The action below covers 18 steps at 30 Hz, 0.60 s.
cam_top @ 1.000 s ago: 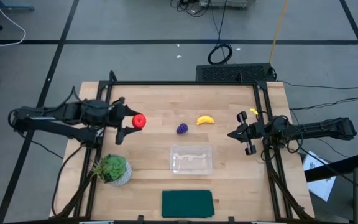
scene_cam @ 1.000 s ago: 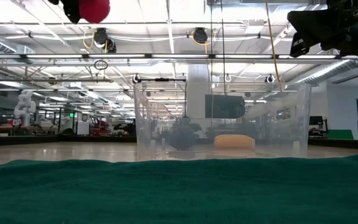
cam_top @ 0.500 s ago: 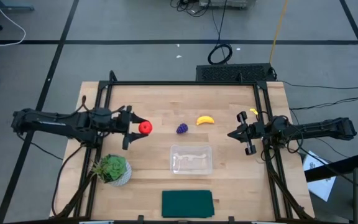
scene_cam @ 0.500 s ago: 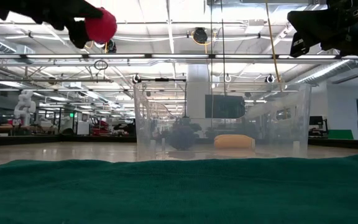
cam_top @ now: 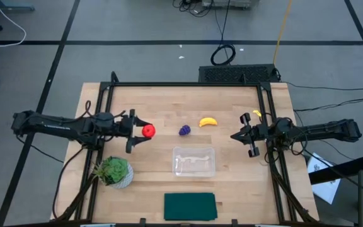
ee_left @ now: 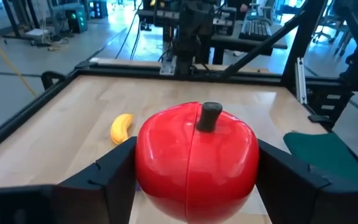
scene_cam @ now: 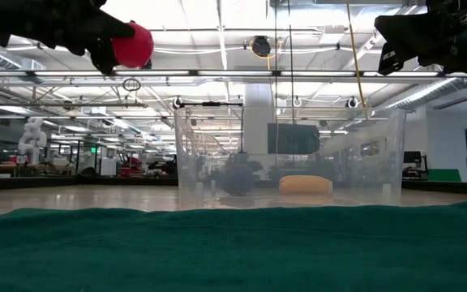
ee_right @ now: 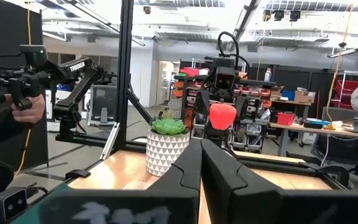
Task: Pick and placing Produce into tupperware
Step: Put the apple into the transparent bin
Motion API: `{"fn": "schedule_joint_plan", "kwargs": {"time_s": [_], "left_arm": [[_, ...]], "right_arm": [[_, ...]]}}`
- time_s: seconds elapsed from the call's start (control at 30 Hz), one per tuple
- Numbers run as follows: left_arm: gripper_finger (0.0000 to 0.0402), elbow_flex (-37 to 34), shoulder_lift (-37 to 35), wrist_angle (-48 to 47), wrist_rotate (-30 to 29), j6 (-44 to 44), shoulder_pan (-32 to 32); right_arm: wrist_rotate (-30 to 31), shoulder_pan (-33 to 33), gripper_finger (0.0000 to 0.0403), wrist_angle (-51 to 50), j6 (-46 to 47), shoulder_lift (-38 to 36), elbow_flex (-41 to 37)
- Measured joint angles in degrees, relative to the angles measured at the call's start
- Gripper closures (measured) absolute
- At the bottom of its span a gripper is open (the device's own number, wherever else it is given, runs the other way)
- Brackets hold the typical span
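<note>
- Left gripper (cam_top: 137,131): raised above the left half of the light wooden table (cam_top: 232,183), its jaws clamped on either side of the round red toy fruit with a dark stem (cam_top: 148,130). In the left wrist view the fruit (ee_left: 196,160) fills the gap between both dark fingers (ee_left: 107,180), stem upward.
- In the low view the held fruit (scene_cam: 132,45) hangs high in the air, well above the table surface and to the left of the container.
- Clear rectangular plastic container with rounded corners (cam_top: 194,161): sits on the table in front of centre, upright, nothing visible inside. The fruit is behind and to the left of it, apart from it.
- Curved yellow toy banana (cam_top: 208,122): lies on the table behind the container, slightly to its right. Also seen beyond the fruit in the left wrist view (ee_left: 122,128).
- Small purple grape-like bunch (cam_top: 184,130): on the table just left of the banana, between the held fruit and the banana, not touching either.
- Right gripper (cam_top: 243,135): waits above the right edge of the table, fingers pressed together, nothing between them; the right wrist view shows the two fingers (ee_right: 182,177) meeting.
- Leafy green plant in a white patterned pot (cam_top: 113,171): front left corner area.
- Dark green flat cloth rectangle (cam_top: 190,206): front edge, directly in front of the container.
</note>
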Motion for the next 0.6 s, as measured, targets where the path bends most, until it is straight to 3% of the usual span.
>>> {"fn": "schedule_joint_plan", "kwargs": {"time_s": [0.6], "left_arm": [[0.0126,0.0,-3.7,-1.5,3.9,4.2,0.0]], "right_arm": [[0.0,0.0,0.0403,0.0,0.0,0.0,0.0]]}}
